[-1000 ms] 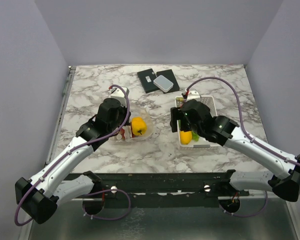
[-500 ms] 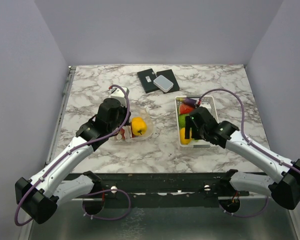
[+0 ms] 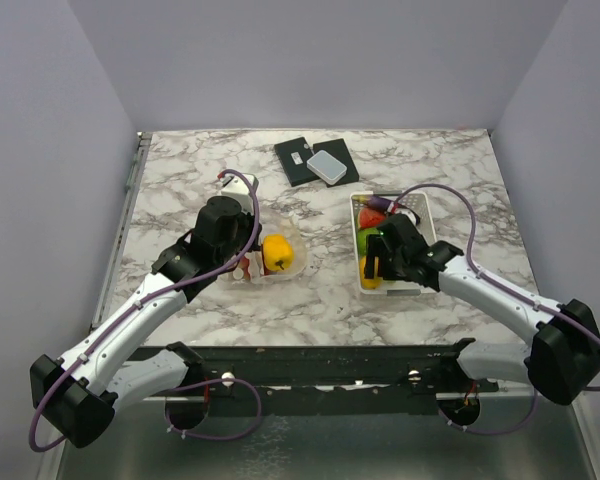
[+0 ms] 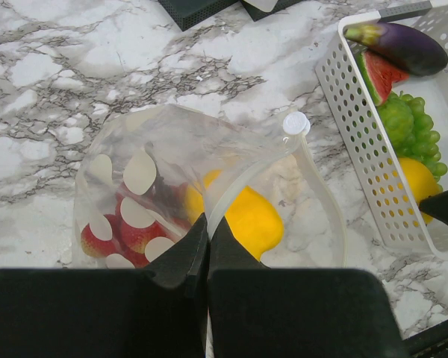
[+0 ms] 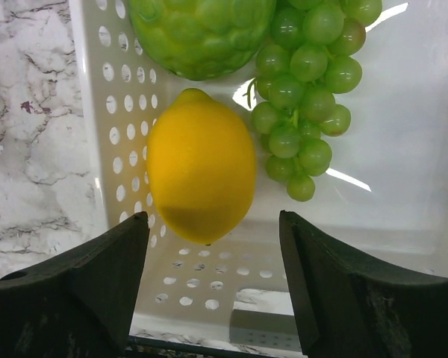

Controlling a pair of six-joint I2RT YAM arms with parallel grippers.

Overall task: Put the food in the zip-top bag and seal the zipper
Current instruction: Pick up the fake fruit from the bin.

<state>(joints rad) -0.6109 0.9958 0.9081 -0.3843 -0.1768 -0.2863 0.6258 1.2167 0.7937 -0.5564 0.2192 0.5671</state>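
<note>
Bench [image 3: 180, 170]: marble.
Basket [image 4: 356, 142]: white, perforated, toward the right edge.
Zip-top bag [image 4: 127, 171]: left of centre, mouth open. Thin, floppy, likely slippery. Left tool [image 4: 207, 242] pinches its near rim.
Lemon [image 5: 200, 171]: basket end nearest the near edge. Looks rigid, smooth, light, prone to rolling; take across its narrow middle.
Right tool [image 5: 213, 224]: spread, straddling the lemon.

Marble-patterned table top [image 3: 180, 170], white with grey veining, enclosed at the back and both sides by plain pale lavender walls [image 3: 310, 60]. A black metal rail [image 3: 320, 362] runs along its near edge and a grey metal strip [image 3: 130, 190] along its left edge. Lighting is even and diffuse, with soft shadows.
</note>
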